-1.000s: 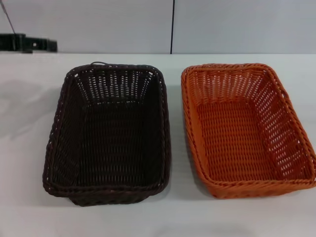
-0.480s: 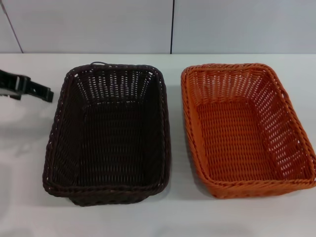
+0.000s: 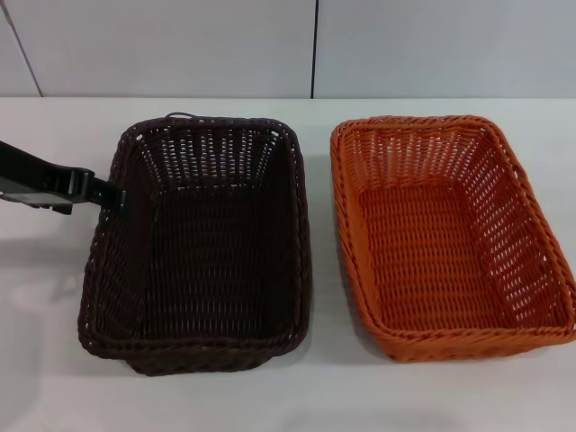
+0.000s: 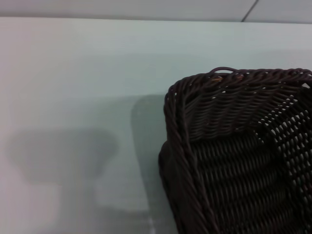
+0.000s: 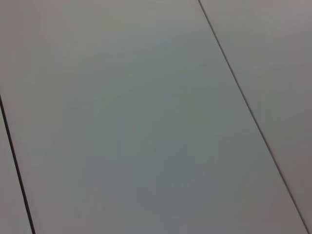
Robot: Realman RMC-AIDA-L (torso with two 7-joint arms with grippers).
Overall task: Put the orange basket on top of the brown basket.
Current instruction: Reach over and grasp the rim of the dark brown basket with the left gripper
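The white worktop (image 3: 54, 360) holds two baskets side by side, close but not touching. The brown basket (image 3: 202, 243) sits on the left and the orange basket (image 3: 445, 234) on the right. The left tool (image 3: 106, 193) reaches in, just beside the brown basket's left rim.

The left gripper (image 3: 106, 193) is poking in from the head view's left edge, its arm getting cut off there, and its fingers are blending into the dark weave of the brown basket (image 3: 198, 238), so their spread is impossible to read. The left wrist view is catching only one corner of that basket (image 4: 239, 156), the rest running off the frame. The orange basket (image 3: 445, 234) is brushing the head view's right edge. The right gripper is showing nowhere.
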